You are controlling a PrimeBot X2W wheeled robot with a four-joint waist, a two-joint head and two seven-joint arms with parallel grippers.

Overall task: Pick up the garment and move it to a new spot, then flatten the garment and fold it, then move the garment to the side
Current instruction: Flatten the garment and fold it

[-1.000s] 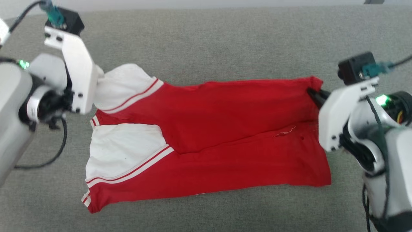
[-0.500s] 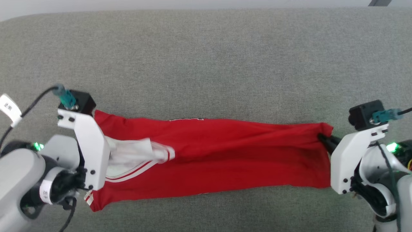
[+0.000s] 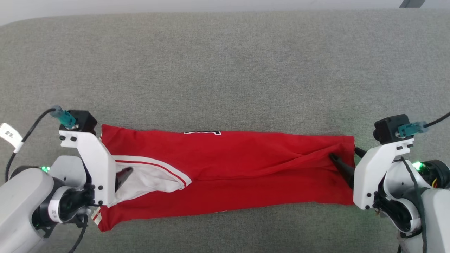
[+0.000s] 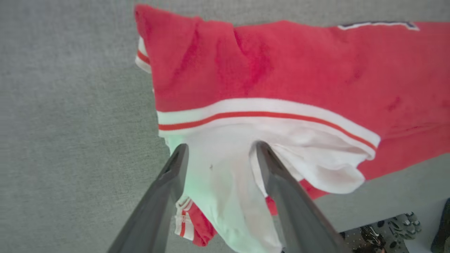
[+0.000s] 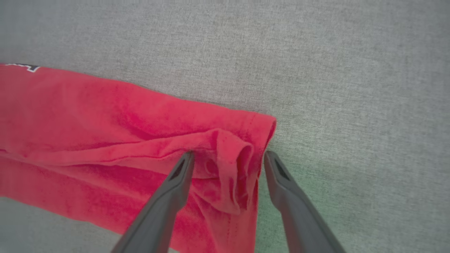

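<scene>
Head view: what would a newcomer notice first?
A red garment lies in a long band across the grey surface, white sleeve bunched at its left end. An open gripper stands at each end: the left gripper over the sleeve, the right gripper astride the hem.

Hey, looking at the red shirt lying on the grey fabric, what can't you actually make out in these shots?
1. Print on the shirt: the head view shows just a sliver of black lettering at the far edge; the rest is folded under.
2. The left gripper: in the head view its white bracket covers most of the fingers.
3. A speckled thing, left wrist view, bottom right: blurred and cut off by the edge.
</scene>
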